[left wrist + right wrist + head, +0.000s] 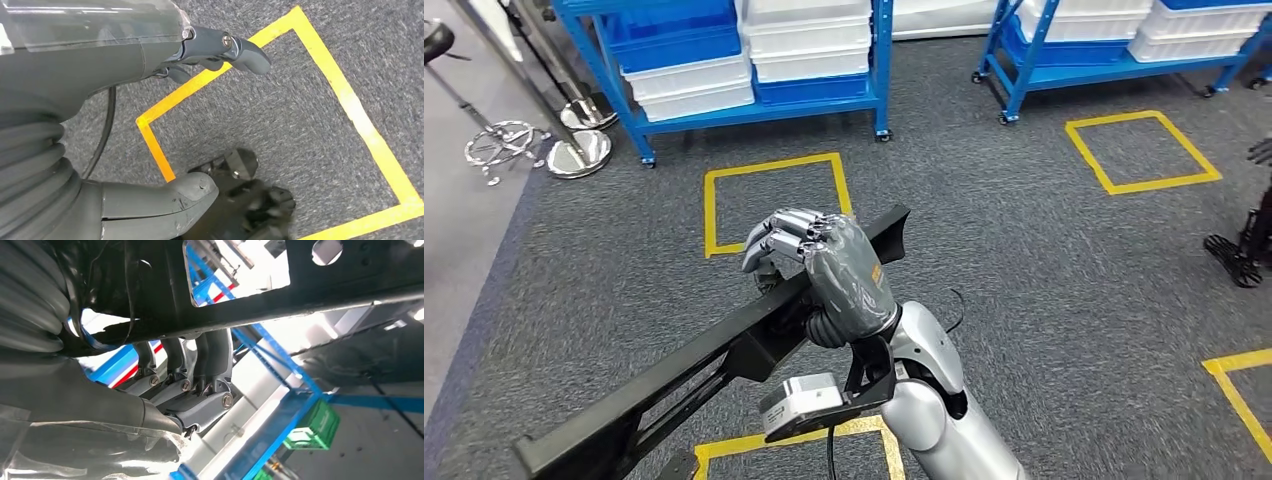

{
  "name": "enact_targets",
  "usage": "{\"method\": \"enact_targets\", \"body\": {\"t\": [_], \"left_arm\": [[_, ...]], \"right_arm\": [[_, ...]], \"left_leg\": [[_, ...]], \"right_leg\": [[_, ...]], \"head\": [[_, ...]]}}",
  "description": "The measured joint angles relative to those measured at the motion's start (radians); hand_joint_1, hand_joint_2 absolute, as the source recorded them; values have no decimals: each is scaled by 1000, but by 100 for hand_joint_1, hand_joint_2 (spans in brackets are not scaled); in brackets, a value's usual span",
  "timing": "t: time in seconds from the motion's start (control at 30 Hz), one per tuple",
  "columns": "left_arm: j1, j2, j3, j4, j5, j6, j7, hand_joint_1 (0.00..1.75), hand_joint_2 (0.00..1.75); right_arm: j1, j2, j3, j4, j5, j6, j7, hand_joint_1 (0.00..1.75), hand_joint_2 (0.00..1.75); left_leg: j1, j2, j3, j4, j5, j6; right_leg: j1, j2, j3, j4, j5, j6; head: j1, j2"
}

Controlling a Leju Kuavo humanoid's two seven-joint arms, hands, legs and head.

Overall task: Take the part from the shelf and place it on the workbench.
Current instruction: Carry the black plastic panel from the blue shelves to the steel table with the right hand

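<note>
My right robot hand grips the long black part mid-frame; it runs from 8 to 2 o'clock over grey carpet. Left robot hand hangs, fingers loosely apart, holding nothing.

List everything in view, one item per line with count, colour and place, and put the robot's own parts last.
part: one, black, long metal frame held above the floor, running from lower left to centre.
shelves: two, blue, at the far edge of the carpet.
bins: several, white and blue, stacked on the shelves.
crate: one, green, seen in the right wrist view near a blue shelf.
floor squares: at least four, yellow tape, on the grey carpet.
stand bases: two, chrome, far left by the shelf.
right hand: one, grey, fingers wrapped over the part.
left hand: one, grey, hanging above a yellow square, holding nothing.
</note>
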Motion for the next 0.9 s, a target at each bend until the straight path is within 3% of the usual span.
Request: {"method": "enact_targets", "body": {"t": [0.03,0.07,0.13,0.17,0.23,0.27,0.33,0.4,0.47,0.53,0.57,0.6,0.67,0.73,0.83,0.9], "left_arm": [[2,0,0,0,0,1,0,0,175],[2,1,0,0,0,3,0,0,175],[3,1,-2,0,-1,6,1,0,175],[2,2,-3,0,-4,7,2,0,175],[4,5,-6,0,-12,8,6,0,175],[5,6,-9,0,-17,8,8,0,175],[6,9,-19,-1,-28,9,12,0,175],[5,10,-30,-1,-39,11,16,0,175],[6,11,-40,-2,-48,12,20,0,175],[7,12,-48,-2,-56,13,24,0,175],[7,12,-52,-2,-59,13,26,0,175],[6,12,-57,-2,-61,13,27,0,175],[3,12,-66,-2,-63,13,28,0,175],[-1,13,-71,-2,-66,13,28,0,175],[-8,11,-80,-2,-71,12,31,0,175],[-13,9,-91,-2,-73,11,37,0,175]], "right_arm": [[1,0,0,0,0,0,0,175,175],[2,0,0,0,-1,0,0,175,175],[3,0,0,0,-3,-2,-1,175,175],[3,0,-1,0,-4,-3,-2,175,175],[4,0,-2,0,-7,-7,-4,175,175],[5,0,-4,0,-8,-10,-6,175,175],[11,0,-10,-6,-7,-16,-6,175,175],[17,-2,-19,-19,-3,-24,-4,175,175],[22,-3,-28,-31,4,-31,2,175,175],[32,-7,-36,-39,9,-35,6,175,175],[38,-9,-41,-44,10,-36,7,175,175],[42,-12,-45,-49,10,-37,7,175,175],[44,-14,-50,-62,10,-38,7,175,175],[46,-16,-53,-72,14,-39,8,175,175],[51,-19,-62,-90,28,-45,13,175,175],[55,-21,-69,-110,43,-46,19,175,175]], "left_leg": [[0,-3,-17,34,-4,1],[0,-5,-17,30,12,3],[-1,-24,31,-82,85,14],[0,-51,61,-148,114,22],[-1,-94,97,-228,138,34],[-2,-101,100,-237,136,37],[-2,-77,107,-253,143,42],[4,-50,118,-276,155,49],[4,-22,123,-285,159,55],[3,8,121,-283,156,55],[3,22,121,-281,154,54],[3,35,121,-278,152,53],[2,57,122,-270,143,45],[-3,72,123,-260,134,33],[-5,91,125,-257,125,20],[-1,67,114,-224,95,12]], "right_leg": [[1,11,0,1,0,0],[2,23,0,2,0,0],[3,46,2,3,0,0],[4,57,2,4,1,2],[-1,78,-4,3,6,10],[-4,89,-9,2,10,17],[-6,103,-13,-3,16,31],[-1,65,-30,32,-10,41],[2,8,-83,141,-73,47],[-2,-11,-134,247,-112,52],[-4,-15,-137,254,-106,53],[-6,-19,-117,221,-82,54],[-4,-48,-39,88,-26,50],[1,-70,8,2,-4,40],[2,-51,10,-9,-4,25],[-3,-34,9,-12,0,16]], "head": [[0,0],[0,0],[0,0],[0,0],[0,0],[0,0],[0,0],[1,0],[2,0],[2,0],[2,0],[2,0],[2,0],[2,0],[1,0],[1,0]]}}
